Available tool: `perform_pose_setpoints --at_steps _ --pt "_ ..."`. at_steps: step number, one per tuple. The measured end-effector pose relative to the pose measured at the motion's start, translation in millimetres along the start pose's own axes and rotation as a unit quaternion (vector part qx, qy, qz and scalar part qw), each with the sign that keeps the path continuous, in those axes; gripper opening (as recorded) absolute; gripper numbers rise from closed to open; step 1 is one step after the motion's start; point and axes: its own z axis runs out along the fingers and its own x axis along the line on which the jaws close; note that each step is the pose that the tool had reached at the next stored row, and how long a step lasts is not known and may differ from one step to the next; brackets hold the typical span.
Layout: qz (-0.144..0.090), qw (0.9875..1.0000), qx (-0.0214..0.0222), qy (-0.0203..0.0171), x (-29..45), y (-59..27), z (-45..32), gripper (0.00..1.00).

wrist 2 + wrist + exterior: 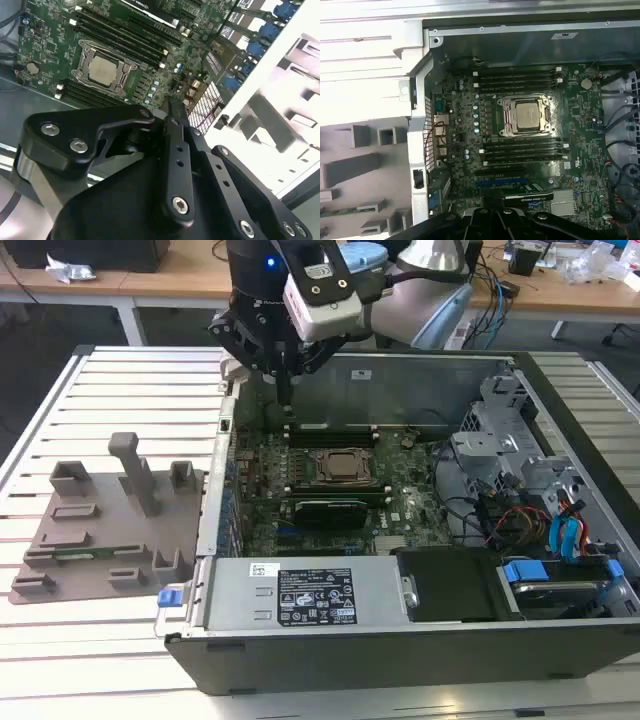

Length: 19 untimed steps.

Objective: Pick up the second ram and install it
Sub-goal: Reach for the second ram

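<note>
Gripper closed, empty, above motherboard; second ram well aside on fixture plate. Risk: low traverse clips case wall between.

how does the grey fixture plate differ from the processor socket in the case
The fixture plate is grey plastic with upright blocks; the processor socket is a square metal frame lying low. The plate sits on the slatted table outside the case; the socket sits on the green motherboard inside it. Neither is touched by the gripper.
</note>
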Motion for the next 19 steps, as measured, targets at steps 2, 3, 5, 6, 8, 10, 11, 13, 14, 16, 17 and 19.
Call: perform_pose_setpoints --at_steps 2,3,5,6,8,10,11,13,14,16,17,19 --pt "0.000 1.0000 -0.0001 -0.0006 26.5 -1.9 -0.7 0.10" --pt "0.000 1.0000 0.0000 -0.0007 34.0 -2.5 -0.9 0.10" --pt "0.000 1.0000 -0.0001 -0.0007 40.4 -2.9 -1.0 0.10" --pt "0.000 1.0000 -0.0001 -0.0006 44.7 -3.3 -1.1 0.10" --pt "0.000 1.0000 -0.0001 -0.0007 51.2 -3.8 -1.0 0.10" --pt "0.000 1.0000 -0.0001 -0.0007 57.9 -4.3 -1.0 0.10" --pt "0.000 1.0000 -0.0001 -0.0007 61.8 -4.6 -1.1 0.10" --pt "0.000 1.0000 0.0000 -0.0007 70.1 -5.2 -1.2 0.10" --pt "0.000 1.0000 -0.0001 -0.0007 73.7 -5.4 -1.2 0.10" --pt "0.000 1.0000 0.0000 -0.0007 79.7 -5.9 -1.2 0.10" --pt "0.000 1.0000 -0.0001 -0.0007 86.1 -6.4 -1.0 0.10" --pt "0.000 1.0000 -0.0001 -0.0007 93.9 -7.0 -0.7 0.10"
